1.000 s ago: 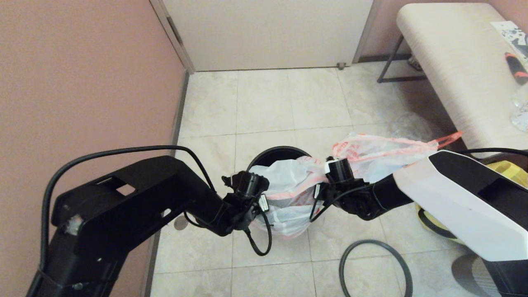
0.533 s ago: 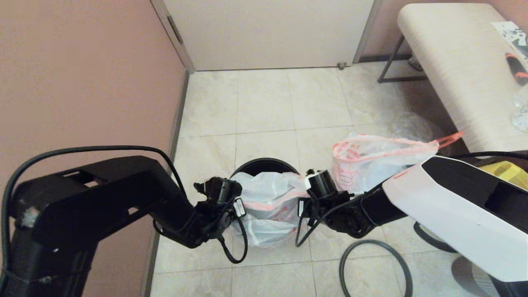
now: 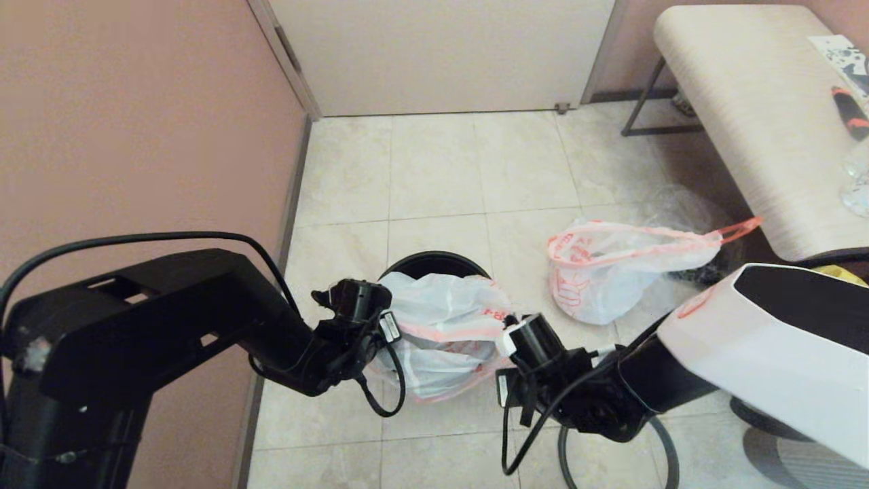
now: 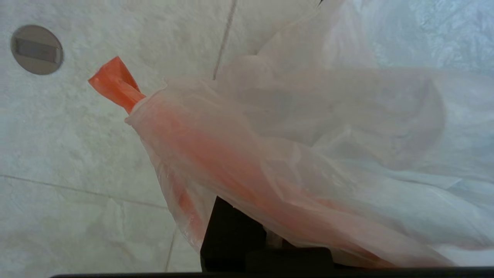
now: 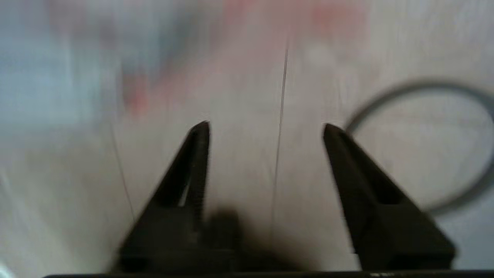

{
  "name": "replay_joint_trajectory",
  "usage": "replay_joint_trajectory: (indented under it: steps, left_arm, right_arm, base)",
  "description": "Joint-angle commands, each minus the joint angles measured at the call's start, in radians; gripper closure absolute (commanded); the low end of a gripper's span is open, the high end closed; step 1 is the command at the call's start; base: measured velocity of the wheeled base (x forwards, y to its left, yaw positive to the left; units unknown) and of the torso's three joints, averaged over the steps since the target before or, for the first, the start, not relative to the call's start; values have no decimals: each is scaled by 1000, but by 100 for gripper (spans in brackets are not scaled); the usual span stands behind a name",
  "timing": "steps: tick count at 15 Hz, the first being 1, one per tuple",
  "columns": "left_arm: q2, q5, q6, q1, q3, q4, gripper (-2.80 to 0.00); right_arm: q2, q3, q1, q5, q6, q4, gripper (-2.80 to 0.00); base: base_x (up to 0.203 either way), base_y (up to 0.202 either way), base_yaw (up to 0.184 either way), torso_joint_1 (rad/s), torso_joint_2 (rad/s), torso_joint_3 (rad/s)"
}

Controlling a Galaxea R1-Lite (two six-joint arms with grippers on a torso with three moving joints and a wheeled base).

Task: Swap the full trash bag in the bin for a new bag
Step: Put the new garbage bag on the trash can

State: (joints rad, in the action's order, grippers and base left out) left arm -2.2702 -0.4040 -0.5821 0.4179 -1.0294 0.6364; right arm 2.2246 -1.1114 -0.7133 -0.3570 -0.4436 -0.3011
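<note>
The black bin (image 3: 434, 260) stands on the floor tiles, only its far rim showing. The limp new bag (image 3: 445, 333) lies draped over its mouth and near side. My left gripper (image 3: 387, 346) is at the bag's left edge, shut on the pink-orange hem (image 4: 216, 162), which covers the jaws; one black finger (image 4: 231, 231) shows below it. My right gripper (image 3: 526, 370) hangs open just right of the bag, with nothing between its fingertips (image 5: 266, 129). The grey hoop (image 3: 669, 445) lies on the floor, partly under my right arm, and the same hoop (image 5: 405, 89) shows beside the right finger.
The bulging full bag (image 3: 611, 272) sits on the floor right of the bin. A padded bench (image 3: 760, 122) stands at the far right and a pink wall (image 3: 136, 136) runs close along the left. A round floor drain (image 4: 36, 49) lies near the left gripper.
My right gripper has come off the bag's right edge and drawn back toward me, a little higher, with its jaws open. The left arm, bag and bin shifted slightly left.
</note>
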Motion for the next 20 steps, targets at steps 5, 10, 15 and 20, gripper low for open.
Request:
replay_joint_trajectory:
  steps: [5, 10, 15, 20]
  left_arm:
    - [-8, -2, -4, -5, -11, 2, 0]
    - [-11, -2, -3, 2, -11, 2, 0]
    - [-14, 2, -1, 13, -1, 1, 0]
    - [-23, 104, 7, 25, 23, -54, 0]
  right_arm:
    - [-89, 144, -29, -6, 3, -142, 0]
    - [58, 24, 30, -11, 107, -239, 0]
    - [116, -36, 83, -13, 117, -287, 0]
    - [121, -109, 151, -13, 132, -348, 0]
  base:
    - [0, 0, 0, 0, 0, 0]
    - [0, 0, 0, 0, 0, 0]
    - [0, 0, 0, 0, 0, 0]
    - [0, 0, 0, 0, 0, 0]
